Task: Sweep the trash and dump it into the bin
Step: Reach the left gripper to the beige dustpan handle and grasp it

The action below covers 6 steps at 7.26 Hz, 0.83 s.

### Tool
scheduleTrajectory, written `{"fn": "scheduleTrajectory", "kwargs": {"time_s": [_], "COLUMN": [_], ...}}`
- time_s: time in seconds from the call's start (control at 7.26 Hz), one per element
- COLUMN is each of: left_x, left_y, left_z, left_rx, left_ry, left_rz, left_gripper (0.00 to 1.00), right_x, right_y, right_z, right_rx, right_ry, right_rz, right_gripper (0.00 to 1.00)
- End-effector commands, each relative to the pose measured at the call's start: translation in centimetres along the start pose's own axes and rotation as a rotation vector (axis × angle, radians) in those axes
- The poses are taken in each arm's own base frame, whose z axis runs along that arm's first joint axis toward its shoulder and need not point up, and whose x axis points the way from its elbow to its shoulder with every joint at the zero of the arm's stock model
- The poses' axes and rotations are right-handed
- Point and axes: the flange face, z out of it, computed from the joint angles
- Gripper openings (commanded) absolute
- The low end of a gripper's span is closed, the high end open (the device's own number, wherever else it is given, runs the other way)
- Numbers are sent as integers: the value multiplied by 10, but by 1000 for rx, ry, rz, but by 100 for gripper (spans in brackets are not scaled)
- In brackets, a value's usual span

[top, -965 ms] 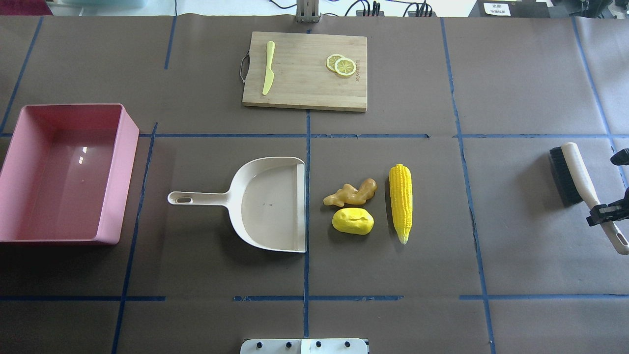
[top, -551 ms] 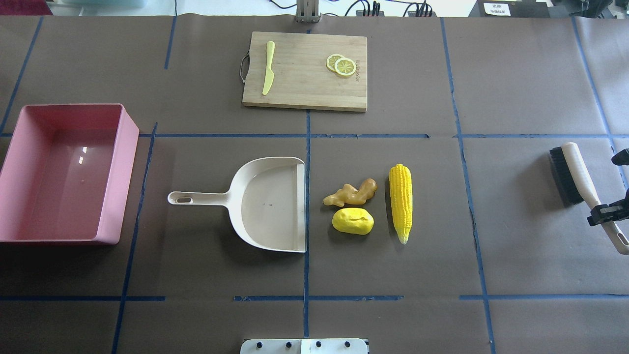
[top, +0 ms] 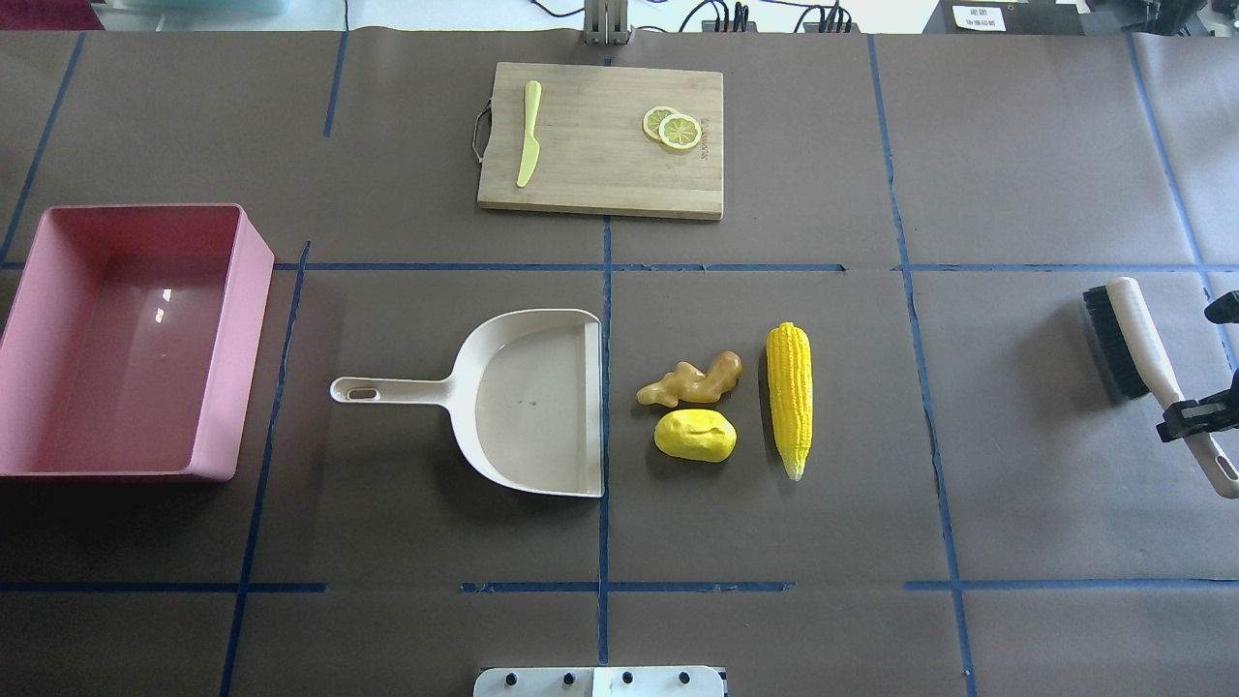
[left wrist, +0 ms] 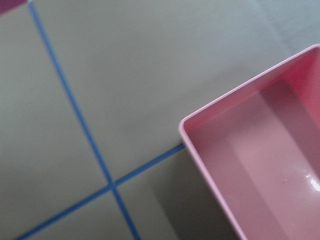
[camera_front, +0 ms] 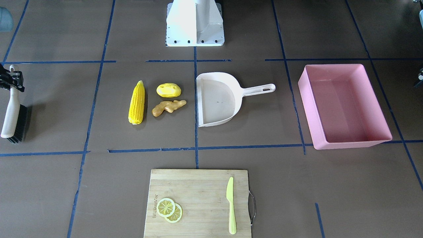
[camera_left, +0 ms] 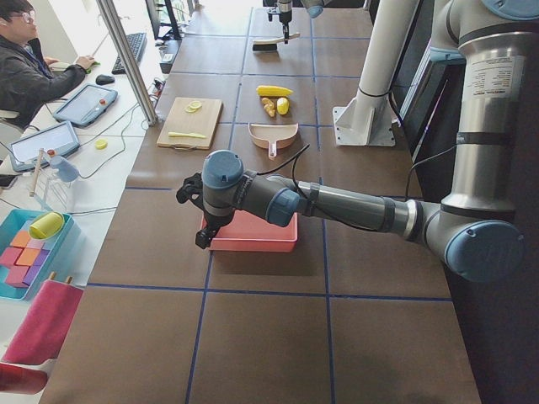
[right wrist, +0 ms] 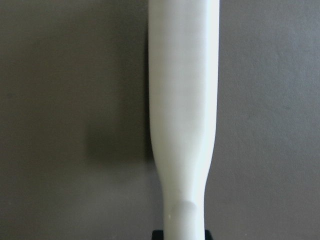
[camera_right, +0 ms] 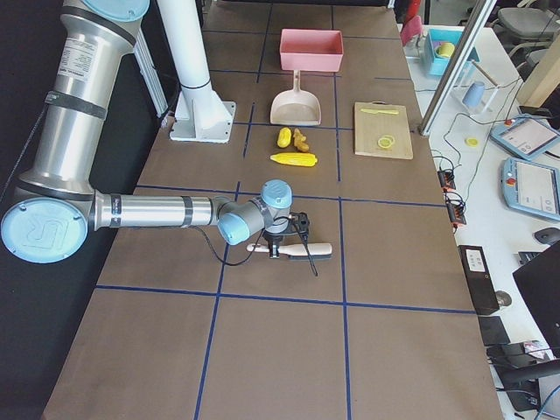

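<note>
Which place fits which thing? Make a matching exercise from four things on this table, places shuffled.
Things: 1 corn cob; 2 knife; 3 brush; 4 dustpan.
Places: A on the cutting board; B held in the right claw; C toy food farthest from the bin; D between bin and ginger root.
Pairs: 1-C; 2-A; 3-B; 4-D.

The corn (top: 790, 399) lies flat, long and yellow, its pale tip toward the robot. Just beside it, on the robot's left, lie the knobbly tan-orange ginger (top: 690, 379) and, nearer the robot, the oval yellow potato (top: 695, 435) (these two close together). The bin (top: 242, 339), pink, rectangular and upright, sits well apart at far left.
</note>
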Motion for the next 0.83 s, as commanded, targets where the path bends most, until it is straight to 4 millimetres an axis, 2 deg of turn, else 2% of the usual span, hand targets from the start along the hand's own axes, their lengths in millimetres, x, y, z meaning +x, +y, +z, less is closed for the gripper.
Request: {"fn": "scheduleTrajectory", "kwargs": {"time_s": [0.0,0.28,0.41,0.55,0.69], "left_x": [83,171,222,288,311], "left_y": [-71,-142,-149,-160,-169], "left_z": [27,67,109,151,167], "left_rx": [63,68,31,8,25], "left_ry": [209,245,278,325,267], "left_rz": [185,314,377,462,506], "left_gripper": [100,100,100,100,100], "right_x": [0,1,0,0,-1], "right_y": [-2,-1,-1,0,0], "right_z": [-1,-1,-2,-3,-3], "right_rx": [12,14,16,16,17], "right_ry": [11,16,12,12,12], "right_rz": [-2,-3,-4,-6,-7], "right_gripper": [0,0,0,0,0]}}
